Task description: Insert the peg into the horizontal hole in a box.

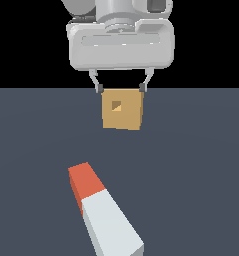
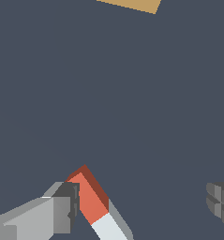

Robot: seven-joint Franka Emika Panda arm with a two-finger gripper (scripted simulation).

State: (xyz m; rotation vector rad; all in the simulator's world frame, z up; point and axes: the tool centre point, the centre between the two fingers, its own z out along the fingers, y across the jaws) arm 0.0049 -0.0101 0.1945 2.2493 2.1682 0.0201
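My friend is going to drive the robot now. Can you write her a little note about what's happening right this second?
Gripper: open, holding nothing, up above the floor.
Peg: lying flat on the floor, not picked up, its red end toward the box. In the wrist view one finger shows next to the red end; whether they touch, I cannot tell.
Box: standing apart from the peg, its hole empty.
Done: nothing yet.
Left: grab the peg, line it up with the hole, slide it in.
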